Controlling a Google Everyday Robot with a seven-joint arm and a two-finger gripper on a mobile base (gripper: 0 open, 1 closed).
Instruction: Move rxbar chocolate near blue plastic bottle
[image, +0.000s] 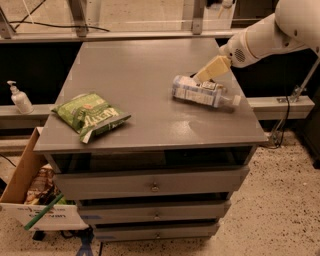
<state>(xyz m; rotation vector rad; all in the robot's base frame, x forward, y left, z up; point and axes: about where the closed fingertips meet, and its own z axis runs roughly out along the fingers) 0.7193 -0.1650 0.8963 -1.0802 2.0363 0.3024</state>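
The blue plastic bottle (202, 93), clear with a white-and-blue label, lies on its side at the right of the grey cabinet top (140, 75), cap pointing right. My gripper (209, 71), cream-coloured on a white arm, reaches in from the upper right and sits just above and behind the bottle's upper edge. A small dark patch (212, 85) shows right behind the bottle, under the gripper; I cannot tell whether it is the rxbar chocolate, but the gripper is open and does not hold it.
A large green chip bag (90, 116) lies near the front left edge of the top. A small white pump bottle (20, 98) stands on a ledge at the left. A cardboard box (30, 190) of items stands on the floor at lower left. Drawers are below the top.
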